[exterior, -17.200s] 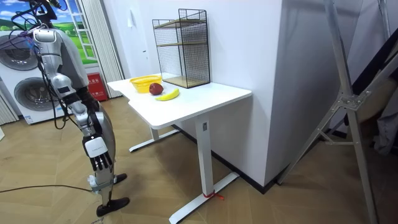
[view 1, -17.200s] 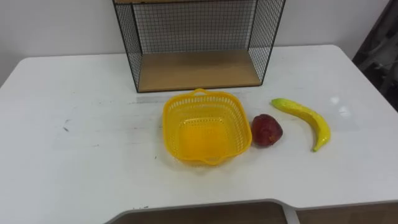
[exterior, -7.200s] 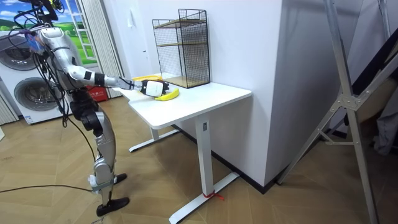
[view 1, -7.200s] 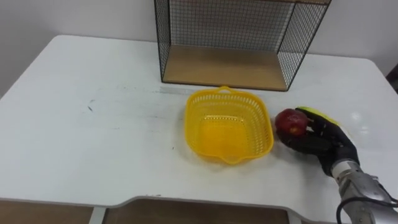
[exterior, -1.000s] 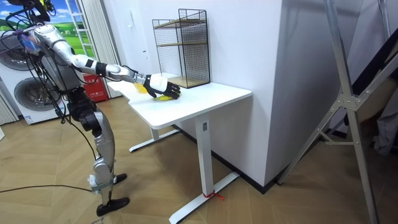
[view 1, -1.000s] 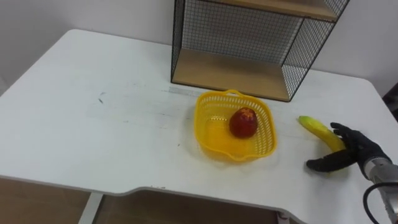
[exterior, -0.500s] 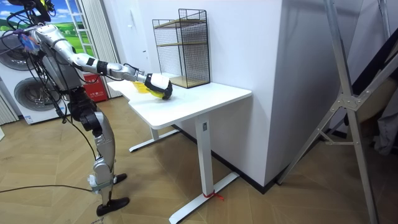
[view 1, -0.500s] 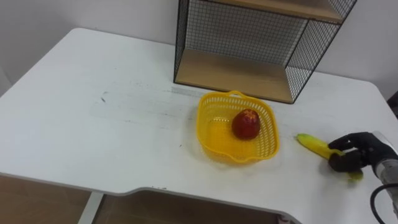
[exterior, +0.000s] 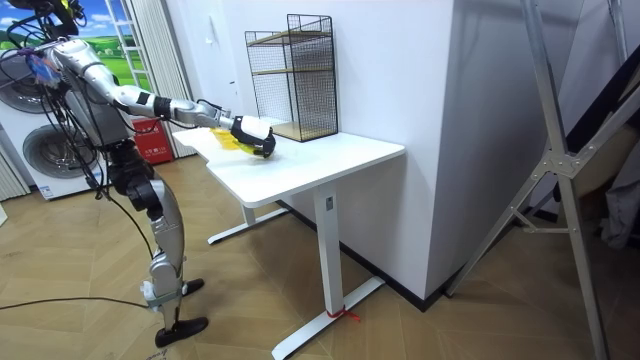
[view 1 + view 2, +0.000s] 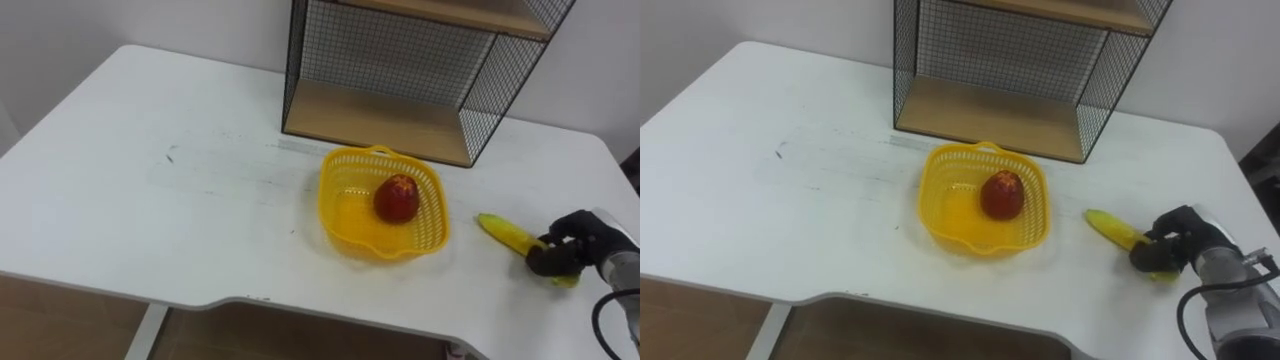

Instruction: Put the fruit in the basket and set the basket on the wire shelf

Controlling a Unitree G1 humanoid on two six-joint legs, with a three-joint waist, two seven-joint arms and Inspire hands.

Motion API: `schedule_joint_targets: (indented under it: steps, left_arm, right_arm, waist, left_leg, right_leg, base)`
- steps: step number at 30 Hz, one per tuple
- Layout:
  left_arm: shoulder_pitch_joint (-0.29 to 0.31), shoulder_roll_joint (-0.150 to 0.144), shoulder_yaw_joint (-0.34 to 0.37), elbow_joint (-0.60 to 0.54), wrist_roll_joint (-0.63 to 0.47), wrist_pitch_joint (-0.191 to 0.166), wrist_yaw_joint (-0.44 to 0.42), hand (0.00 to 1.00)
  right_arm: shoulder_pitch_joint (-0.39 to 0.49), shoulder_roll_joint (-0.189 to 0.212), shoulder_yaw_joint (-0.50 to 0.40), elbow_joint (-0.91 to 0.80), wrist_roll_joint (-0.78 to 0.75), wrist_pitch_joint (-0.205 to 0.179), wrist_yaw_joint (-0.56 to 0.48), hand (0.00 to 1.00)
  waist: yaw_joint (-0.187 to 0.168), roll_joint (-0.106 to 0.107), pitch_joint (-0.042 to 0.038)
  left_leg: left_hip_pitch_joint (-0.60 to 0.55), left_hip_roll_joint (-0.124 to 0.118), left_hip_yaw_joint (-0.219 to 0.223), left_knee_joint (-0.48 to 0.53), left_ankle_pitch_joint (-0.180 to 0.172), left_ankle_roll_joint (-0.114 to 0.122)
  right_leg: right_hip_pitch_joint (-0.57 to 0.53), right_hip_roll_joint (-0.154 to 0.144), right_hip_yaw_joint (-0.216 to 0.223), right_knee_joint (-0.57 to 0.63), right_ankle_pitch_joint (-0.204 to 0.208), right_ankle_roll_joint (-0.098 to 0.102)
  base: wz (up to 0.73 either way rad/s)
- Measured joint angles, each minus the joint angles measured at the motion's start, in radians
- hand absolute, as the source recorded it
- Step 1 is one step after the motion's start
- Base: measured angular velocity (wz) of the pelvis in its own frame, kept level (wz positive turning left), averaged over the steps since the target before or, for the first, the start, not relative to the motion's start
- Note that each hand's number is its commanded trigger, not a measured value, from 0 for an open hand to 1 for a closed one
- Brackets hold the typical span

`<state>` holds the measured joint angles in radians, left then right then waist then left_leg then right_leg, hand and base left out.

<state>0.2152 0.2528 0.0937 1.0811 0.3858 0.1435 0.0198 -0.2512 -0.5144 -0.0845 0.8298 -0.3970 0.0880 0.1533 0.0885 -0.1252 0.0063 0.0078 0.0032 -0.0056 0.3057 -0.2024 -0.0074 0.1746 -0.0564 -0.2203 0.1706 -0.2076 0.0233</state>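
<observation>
A yellow plastic basket (image 10: 345,222) stands on the white table (image 10: 150,200) in front of the wire shelf (image 10: 420,70). A red apple (image 10: 397,197) lies inside the basket. To the basket's right a yellow banana (image 10: 505,236) lies on the table. My right hand (image 10: 570,245) is shut on the banana's near end, its dark fingers curled round it. In the room view the robot stands at the table's long front side, its right hand (image 9: 252,136) reaching over the tabletop.
The wire shelf has a wooden floor board (image 10: 375,120) and an upper board (image 10: 460,12), and stands at the table's back edge against the wall. The table's front edge (image 10: 250,300) curves inward near me.
My right hand's fingers have curled from straight round the banana's end. The banana has turned slightly on the table.
</observation>
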Motion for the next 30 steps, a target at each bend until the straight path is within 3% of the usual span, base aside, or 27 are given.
schedule_joint_targets:
  steps: [3,9,14,22,24,26,28,30]
  left_arm:
    - [-0.006,0.002,-0.014,-0.001,-0.001,-0.002,0.000,0.00]
    - [-0.008,0.000,-0.038,0.000,0.000,-0.004,0.000,0.00]
    - [-0.001,-0.003,-0.034,-0.001,0.000,-0.016,0.000,0.00]
    - [0.013,-0.032,-0.009,0.003,0.000,-0.022,0.008,0.00]
    - [0.015,-0.042,-0.009,0.003,0.000,-0.021,0.008,0.00]
    - [0.015,-0.045,-0.009,0.003,0.000,-0.021,0.008,0.00]
    - [0.015,-0.045,-0.009,0.002,0.000,-0.021,0.008,0.00]
    - [0.017,-0.045,-0.009,0.001,-0.001,-0.020,0.008,0.00]
  right_arm:
    - [0.000,0.000,0.007,-0.012,0.006,-0.001,-0.009,1.00]
    - [0.011,0.012,0.007,-0.054,0.124,0.002,-0.010,1.00]
    - [0.045,0.040,0.007,-0.124,0.400,0.001,-0.013,1.00]
    - [0.126,0.096,-0.018,-0.285,0.853,-0.008,-0.024,1.00]
    - [0.138,0.114,-0.018,-0.299,0.924,-0.008,-0.021,1.00]
    - [0.145,0.125,-0.018,-0.299,0.981,-0.008,-0.023,1.00]
    - [0.147,0.129,-0.018,-0.299,1.030,-0.008,-0.022,1.00]
    - [0.148,0.131,-0.018,-0.318,1.061,-0.008,-0.024,1.00]
  waist:
    - [-0.006,0.004,0.0024]
    - [-0.011,0.008,-0.0004]
    - [-0.003,0.030,-0.0093]
    - [-0.021,0.036,-0.0043]
    - [-0.028,0.038,0.0026]
    - [-0.030,0.040,0.0030]
    - [-0.031,0.041,0.0021]
    - [-0.032,0.042,-0.0056]
  left_leg:
    - [0.001,0.000,0.000,-0.005,0.000,0.000]
    - [0.004,0.000,0.006,-0.020,0.000,0.000]
    - [0.021,0.004,0.027,-0.031,0.001,0.000]
    - [0.023,0.003,0.029,-0.041,0.001,0.000]
    - [0.020,0.004,0.030,-0.041,0.001,0.000]
    - [0.020,0.004,0.032,-0.041,0.001,0.000]
    - [0.020,0.003,0.036,-0.041,0.001,0.000]
    - [0.022,0.003,0.042,-0.041,0.001,0.001]
  right_leg:
    - [-0.001,0.000,0.001,-0.002,0.000,0.000]
    - [-0.004,0.000,0.010,-0.004,0.000,0.000]
    - [-0.001,-0.002,0.028,0.002,0.000,0.000]
    - [0.003,-0.003,0.027,-0.001,0.000,0.000]
    - [-0.001,-0.003,0.029,-0.001,0.000,0.000]
    - [-0.001,-0.003,0.032,-0.004,0.000,0.001]
    - [-0.002,-0.003,0.035,-0.010,0.000,0.001]
    - [0.001,-0.001,0.047,-0.017,0.002,0.002]
  base:
    - [0.00]
    - [-0.03]
    - [-0.12]
    - [0.01]
    - [0.00]
    - [0.00]
    - [-0.04]
    - [-0.08]
